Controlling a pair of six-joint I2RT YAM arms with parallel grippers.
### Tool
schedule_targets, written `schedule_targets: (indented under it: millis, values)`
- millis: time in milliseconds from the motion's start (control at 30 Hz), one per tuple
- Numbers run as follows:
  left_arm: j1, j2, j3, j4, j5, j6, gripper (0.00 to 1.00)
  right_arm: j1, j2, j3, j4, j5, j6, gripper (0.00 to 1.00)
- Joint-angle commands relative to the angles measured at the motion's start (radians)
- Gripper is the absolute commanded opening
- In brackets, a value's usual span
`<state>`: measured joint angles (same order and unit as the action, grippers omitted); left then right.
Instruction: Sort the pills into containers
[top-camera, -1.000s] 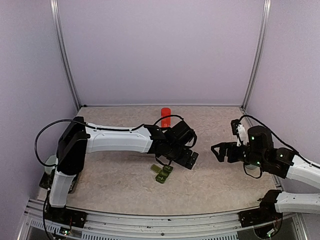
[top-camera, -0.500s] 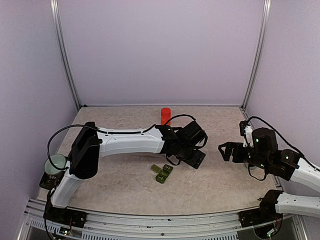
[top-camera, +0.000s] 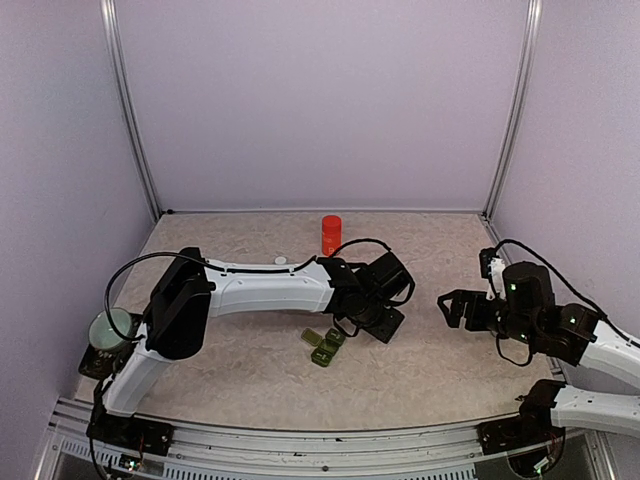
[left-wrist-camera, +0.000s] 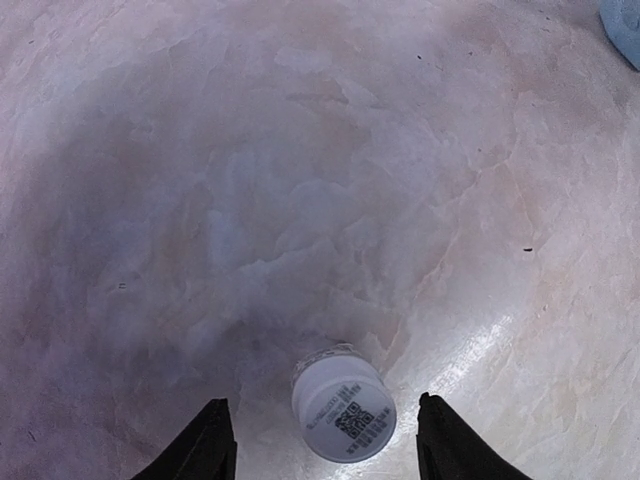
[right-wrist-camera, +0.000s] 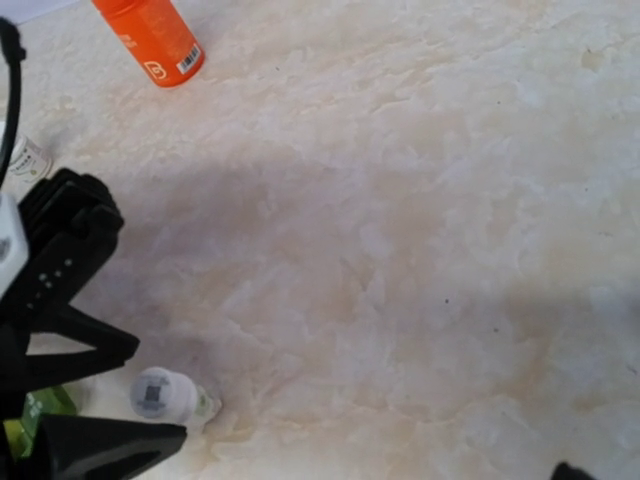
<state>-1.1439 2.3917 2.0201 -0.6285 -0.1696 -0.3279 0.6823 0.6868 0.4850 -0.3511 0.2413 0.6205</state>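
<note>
Step in hand: I judge this to be the pickup of the pill supply. I see no loose pills, and nothing has gone into a compartment as far as I can see.
Left pincer: the left pincer (left-wrist-camera: 323, 402) is spread wide and pinching nothing. Its fingers stand either side of a small clear vial with a white cap (left-wrist-camera: 343, 417) on the mottled beige desk (top-camera: 250, 370), with a gap on both sides.
Right pincer: the right pincer (top-camera: 455, 305) hangs well apart to the right. It is spread wide.
Green strip: the dark green plastic strip of three joined compartments (top-camera: 323, 345) lies on the desk just beside the left pincer, on its near side. I cannot make out how its lids stand.
Next move: I would ease the fingers in evenly on the vial. It is small and round and could roll or squirt out. The carry to the strip would then be short.
Writing: the vial cap bears a square QR-type code with fine print under it, too small for me to read. The upright orange cylindrical bottle (right-wrist-camera: 150, 35) at the far edge shows a barcode and a white mark, also illegible.
</note>
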Motion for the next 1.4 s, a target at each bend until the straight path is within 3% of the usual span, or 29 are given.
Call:
schedule_targets:
  millis: [0, 167, 433, 633, 1133, 1367]
  values:
    - [0.005, 0.003, 0.018, 0.017, -0.007, 0.008, 0.57, -0.007, -0.015, -0.011, -0.003, 0.010, 0.008, 1.00]
    - [0.004, 0.008, 0.012, 0.023, -0.001, 0.008, 0.50, -0.009, -0.015, -0.017, 0.001, 0.009, 0.008, 0.99]
    - [0.006, 0.004, 0.011, 0.042, 0.010, 0.017, 0.48, -0.008, -0.008, -0.026, 0.011, 0.000, 0.007, 0.99]
    - [0.012, 0.011, 0.011, 0.044, 0.015, 0.018, 0.42, -0.008, -0.010, -0.027, 0.011, 0.000, 0.005, 0.99]
    - [0.021, 0.013, 0.000, 0.056, 0.035, 0.011, 0.19, -0.008, -0.016, -0.038, 0.016, -0.012, -0.008, 0.99]
    - [0.038, -0.105, -0.082, 0.104, 0.034, -0.018, 0.17, -0.007, -0.018, -0.075, 0.135, -0.156, -0.142, 0.98]
